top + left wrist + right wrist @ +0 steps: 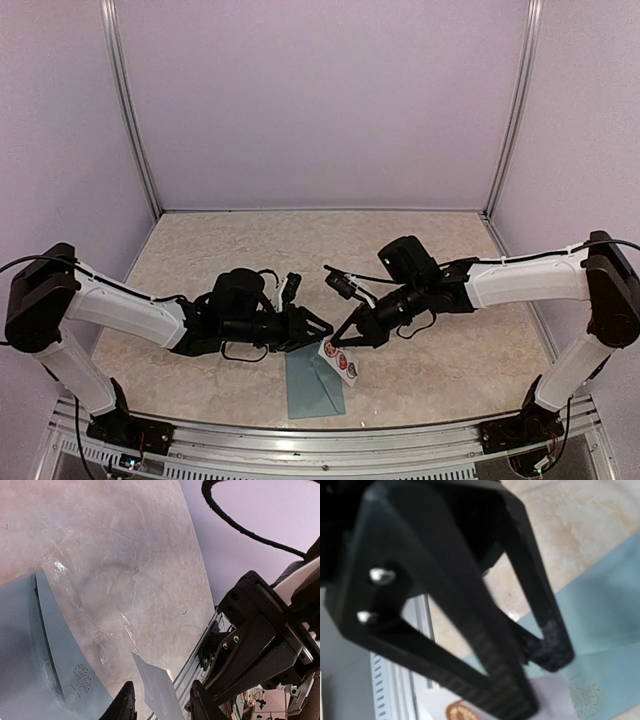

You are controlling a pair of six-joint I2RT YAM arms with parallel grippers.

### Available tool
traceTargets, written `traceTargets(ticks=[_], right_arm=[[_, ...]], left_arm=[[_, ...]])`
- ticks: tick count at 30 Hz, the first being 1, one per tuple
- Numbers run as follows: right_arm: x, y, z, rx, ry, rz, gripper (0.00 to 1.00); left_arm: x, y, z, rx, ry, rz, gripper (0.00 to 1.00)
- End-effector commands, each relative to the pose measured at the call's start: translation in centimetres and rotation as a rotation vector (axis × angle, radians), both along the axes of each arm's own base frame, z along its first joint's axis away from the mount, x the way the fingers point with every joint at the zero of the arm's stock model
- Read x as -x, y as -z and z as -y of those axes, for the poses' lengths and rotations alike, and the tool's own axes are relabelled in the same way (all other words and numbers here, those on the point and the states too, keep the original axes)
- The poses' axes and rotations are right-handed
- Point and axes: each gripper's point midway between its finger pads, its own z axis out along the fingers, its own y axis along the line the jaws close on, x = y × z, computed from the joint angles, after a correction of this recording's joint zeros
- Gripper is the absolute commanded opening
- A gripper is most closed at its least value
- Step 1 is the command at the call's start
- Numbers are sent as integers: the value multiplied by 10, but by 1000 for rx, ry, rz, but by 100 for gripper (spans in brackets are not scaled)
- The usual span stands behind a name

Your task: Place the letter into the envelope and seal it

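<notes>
The left gripper [162, 690] stands partly open with its fingers either side of the sticker strip [340, 360]. The wrist view is too oblique to tell whether the pads touch the strip. The right gripper [347, 338] is closed on that strip and holds it by its upper end, so that it hangs over the envelope's far right corner. The envelope [312, 392] lies flat on the table, on the near side of both grippers and just below them. Its long axis seems to run from the near edge away, tilted slightly. Both grippers meet above its far edge, the left from the envelope's left and the right from its right, neither clearly nearer. My judgement is that the coming move turns on the strip being held between the two grippers just above the flap. The envelope is teal, with the triangular flap's creases showing and a small tree emblem [81, 677] printed on it. The letter is nowhere in view, so it is probably already inside.
</notes>
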Motion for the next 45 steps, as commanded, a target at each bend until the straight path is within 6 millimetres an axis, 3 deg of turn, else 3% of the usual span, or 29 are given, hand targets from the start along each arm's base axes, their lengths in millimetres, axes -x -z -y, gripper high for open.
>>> traceTargets(ticks=[1,7,31,35,38,39,43,45], right_arm=[[7,-7,-7,-9,-40,10,0],[8,-5,-7,2,-36,13,0],[22,-59,-8,-146,-34,20,0],[18,-63,-6,-146,1,41,0],[10,-65,-3,-145,51,67,0],[8,-64,-2,-141,70,76,0],[2,-58,-1,-130,105,81,0],[5,-53,-3,-124,90,64,0]], left_arm=[[-6,-9,9,30,1,12,28],[-4,-3,10,24,11,0,0],[-19,0,-5,-70,-78,58,0],[-28,-4,-22,-79,-138,84,0],[-35,-19,-41,-43,-162,98,0],[-35,-24,-47,-34,-172,105,4],[-28,-51,-65,20,-182,165,48],[-24,-61,-70,53,-180,159,62]])
